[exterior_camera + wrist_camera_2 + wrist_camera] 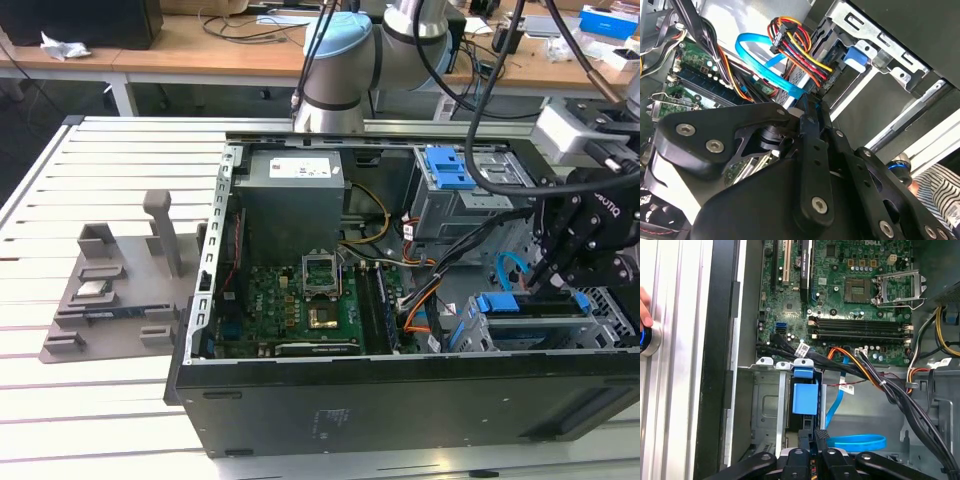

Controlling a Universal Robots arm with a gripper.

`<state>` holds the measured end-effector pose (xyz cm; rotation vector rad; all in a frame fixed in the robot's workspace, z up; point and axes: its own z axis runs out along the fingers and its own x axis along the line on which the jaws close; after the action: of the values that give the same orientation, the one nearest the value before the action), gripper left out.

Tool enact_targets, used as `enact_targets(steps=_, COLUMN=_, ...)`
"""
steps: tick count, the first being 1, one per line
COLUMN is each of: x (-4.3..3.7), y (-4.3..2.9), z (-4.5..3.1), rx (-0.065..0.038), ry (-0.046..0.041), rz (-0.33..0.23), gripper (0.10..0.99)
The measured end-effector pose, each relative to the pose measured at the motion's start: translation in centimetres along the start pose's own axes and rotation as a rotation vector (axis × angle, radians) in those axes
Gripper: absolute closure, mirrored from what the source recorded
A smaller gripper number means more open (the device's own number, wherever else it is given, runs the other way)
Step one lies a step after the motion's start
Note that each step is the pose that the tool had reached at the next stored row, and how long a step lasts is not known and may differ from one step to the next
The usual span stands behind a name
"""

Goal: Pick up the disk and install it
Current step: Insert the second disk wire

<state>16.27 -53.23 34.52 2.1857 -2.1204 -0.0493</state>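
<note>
- disk [530,308] sits low in the drive bay at the front corner of the open computer case [400,395], on the exterior view's right; its blue side bracket [805,398] shows edge-on between the bay's metal walls in the first wrist view, so it looks already slid into its slot rather than lying loose.
- gripper [553,270] hangs right over that bay, its dark fingers [821,436] drawn close together and pointing down at the top edge of the disk; whether they pinch the edge or merely press on it i cannot tell.
- my reading is that the narrow finger stance suits the tight slot: a wide spread would foul the bay walls on either side.
- a blue flat cable [767,62] loops just beside the bay and a bundle of red, yellow and orange wires [800,55] plugs in near the bay's back end, so the arm comes from above to stay off them.
- the motherboard [300,305] lies flat in the case floor with its empty processor socket [860,289] open, well apart from the disk.
- a larger grey cage with a blue latch [447,168] stands at the far side of the case, untouched.
- on the slatted table [110,390], a grey parts holder [115,300] rests on the exterior view's left.
- a person's fingers [645,307] rest on a round blue-ringed object [647,337] outside the case.
</note>
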Motion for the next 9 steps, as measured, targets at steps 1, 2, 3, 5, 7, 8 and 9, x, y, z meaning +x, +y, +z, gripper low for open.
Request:
enact_targets(steps=1, x=0.00, y=-0.01, z=0.05, rx=0.000, ry=-0.0023, rz=0.000, gripper=0.925)
enact_targets(steps=2, x=0.00, y=-0.01, z=0.06, rx=0.000, ry=-0.0045, rz=0.000, gripper=0.925)
enact_targets(steps=3, x=-0.01, y=-0.01, z=0.07, rx=0.000, ry=-0.0051, rz=-0.001, gripper=0.925)
enact_targets(steps=5, x=0.00, y=-0.01, z=0.04, rx=0.001, ry=-0.0056, rz=-0.001, gripper=0.925)
enact_targets(steps=7, x=0.00, y=0.01, z=-0.07, rx=0.001, ry=-0.0054, rz=0.000, gripper=0.925)
enact_targets(steps=8, x=0.01, y=0.02, z=-0.19, rx=0.001, ry=-0.0055, rz=-0.001, gripper=0.925)
enact_targets(steps=9, x=0.00, y=0.01, z=-0.14, rx=0.001, ry=-0.0114, rz=-0.001, gripper=0.925)
